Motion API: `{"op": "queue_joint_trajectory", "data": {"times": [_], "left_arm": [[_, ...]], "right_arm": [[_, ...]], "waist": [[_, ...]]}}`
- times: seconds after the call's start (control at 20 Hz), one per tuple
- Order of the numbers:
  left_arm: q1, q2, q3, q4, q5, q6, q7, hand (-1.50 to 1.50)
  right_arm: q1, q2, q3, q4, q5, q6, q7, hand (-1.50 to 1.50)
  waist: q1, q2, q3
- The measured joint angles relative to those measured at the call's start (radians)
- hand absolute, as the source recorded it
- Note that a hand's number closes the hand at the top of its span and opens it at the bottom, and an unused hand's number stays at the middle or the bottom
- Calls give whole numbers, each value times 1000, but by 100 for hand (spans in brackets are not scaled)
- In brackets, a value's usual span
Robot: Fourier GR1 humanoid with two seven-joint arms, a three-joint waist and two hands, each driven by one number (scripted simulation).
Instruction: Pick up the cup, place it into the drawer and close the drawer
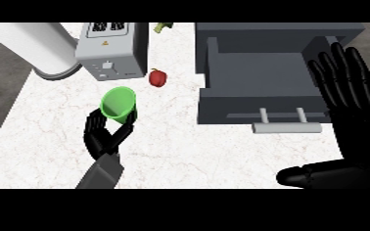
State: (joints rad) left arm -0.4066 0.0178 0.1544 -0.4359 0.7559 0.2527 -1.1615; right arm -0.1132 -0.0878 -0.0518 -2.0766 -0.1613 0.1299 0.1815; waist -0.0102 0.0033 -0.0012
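Two hands show: the left hand curls round the green cup, held at 9 o'clock from the open drawer. The right hand rests open, fingers up, at the drawer's 3 o'clock side. A pepper lies at 1 o'clock from the cup, a toaster at 12.

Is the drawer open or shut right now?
Open. The drawer stands pulled out of its cabinet, its grey floor showing from above and its handle toward the robot.
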Motion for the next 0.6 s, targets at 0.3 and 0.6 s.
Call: {"op": "queue_joint_trajectory", "data": {"times": [0.3,0.6], "left_arm": [[-10,28,2,-15,-48,1,-6,150],[28,116,-156,-50,-178,-202,86,150]], "right_arm": [[-8,-1,-7,4,3,-5,-1,-150],[2,-1,1,-13,5,-3,6,-150]], "waist": [[4,-1,0],[4,-4,1]]}}
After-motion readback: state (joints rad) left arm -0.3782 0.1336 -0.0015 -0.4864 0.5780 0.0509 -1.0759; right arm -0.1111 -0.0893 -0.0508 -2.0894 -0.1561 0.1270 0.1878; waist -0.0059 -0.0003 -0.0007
